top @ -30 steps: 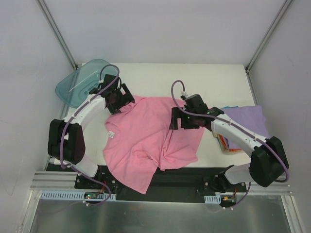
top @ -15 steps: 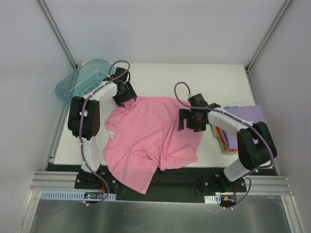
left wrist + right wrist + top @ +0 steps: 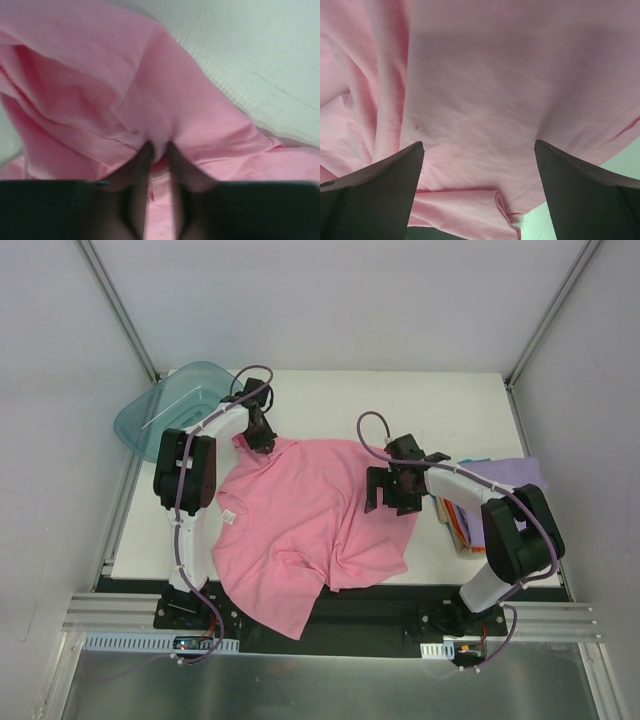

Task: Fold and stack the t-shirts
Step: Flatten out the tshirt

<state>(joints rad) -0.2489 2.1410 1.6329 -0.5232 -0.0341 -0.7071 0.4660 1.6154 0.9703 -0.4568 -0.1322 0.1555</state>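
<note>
Cloth under work: pink t-shirt, spread rumpled over the near middle of the worktop. One corner hangs past the near edge between the two arm bases. A small white label shows near its left side.

Your left gripper sits at the shirt's far-left corner, toward the far-left corner of the worktop. In the left wrist view its fingers stand nearly together, with a raised fold of pink cloth nipped between the tips. Note it as clamped on the pink t-shirt. Bare worktop shows just beyond the fold.

Your right gripper sits over the shirt's right side, toward the right edge of the worktop. In the right wrist view its fingers are spread wide, and pink cloth fills the gap between them. A stitched hem runs at the lower right. The jaws are apart and nothing is pinched. You cannot tell whether the tips touch the cloth.

Other t-shirts: a folded stack lies at the right edge of the worktop, partly under your right arm.
- lavender t-shirt: on top.
- orange t-shirt: an edge shows beneath, on the near-left side.
- teal t-shirt: a sliver shows at the far-left side.

The teal plastic tub sits tilted at the far-left corner, just beyond your left arm.
</note>
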